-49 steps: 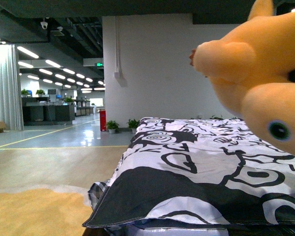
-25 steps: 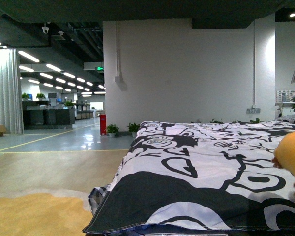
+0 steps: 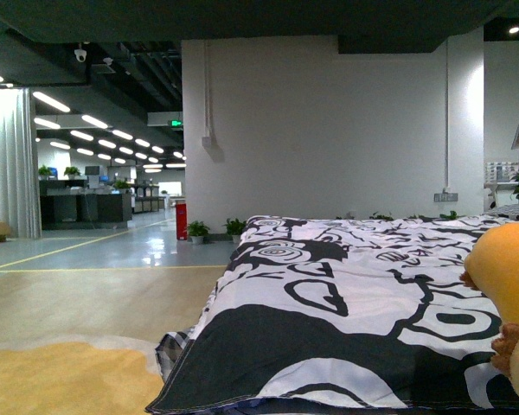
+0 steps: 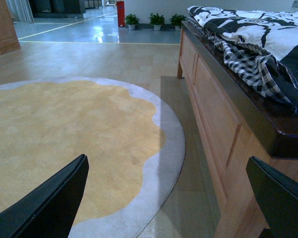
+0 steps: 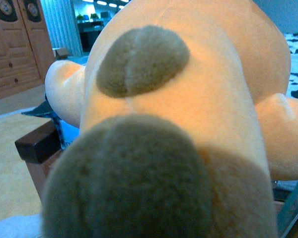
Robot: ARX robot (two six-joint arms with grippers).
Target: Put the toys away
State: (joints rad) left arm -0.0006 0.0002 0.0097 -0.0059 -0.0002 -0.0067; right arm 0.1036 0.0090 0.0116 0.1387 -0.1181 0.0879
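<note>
plush toy (image 5: 188,99): rounded, fuzzy orange, brown-footed; quilt (image 3: 346,294) black-white patterned.

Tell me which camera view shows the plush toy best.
The right wrist view: the plush toy fills the frame close up, showing its orange body and brownish feet. The front view catches only a slice of the plush toy at the right edge, by the bed cover. The left wrist view shows none of it.
</note>
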